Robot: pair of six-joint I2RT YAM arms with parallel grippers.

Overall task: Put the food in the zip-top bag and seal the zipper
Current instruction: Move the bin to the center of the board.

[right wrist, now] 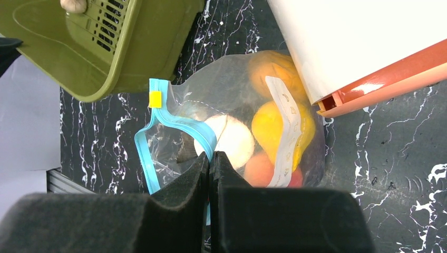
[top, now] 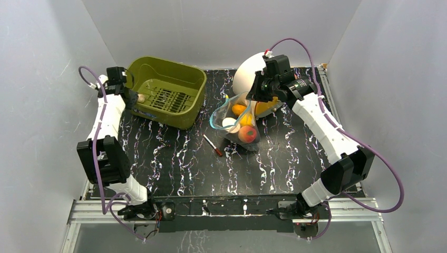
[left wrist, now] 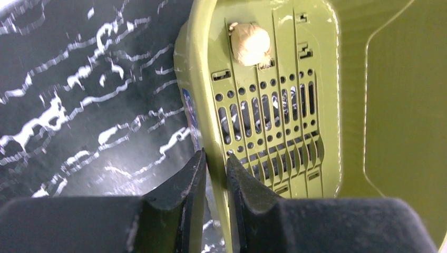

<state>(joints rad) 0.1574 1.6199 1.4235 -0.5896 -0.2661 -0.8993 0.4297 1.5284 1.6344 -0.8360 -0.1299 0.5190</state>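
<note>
The clear zip-top bag (top: 238, 122) is held up over the dark marbled table, mouth open. Its teal-blue zipper (right wrist: 182, 122) forms a loop with a yellow tab. Inside I see a white ball (right wrist: 234, 139), yellow fruit (right wrist: 271, 126), orange fruit (right wrist: 269, 71) and a red-green peach (top: 248, 135). My right gripper (right wrist: 210, 156) is shut on the near zipper strip; it also shows in the top view (top: 256, 96). My left gripper (left wrist: 216, 161) is shut on the wall of the olive-green basket (left wrist: 295, 100), at its left rim (top: 130, 98). A small beige round piece (left wrist: 250, 43) lies in the basket.
A white domed object with an orange base (top: 252, 74) stands right behind the bag, and fills the upper right of the right wrist view (right wrist: 363, 47). A thin red-tipped pen (top: 212, 145) lies in front of the bag. White walls enclose the table.
</note>
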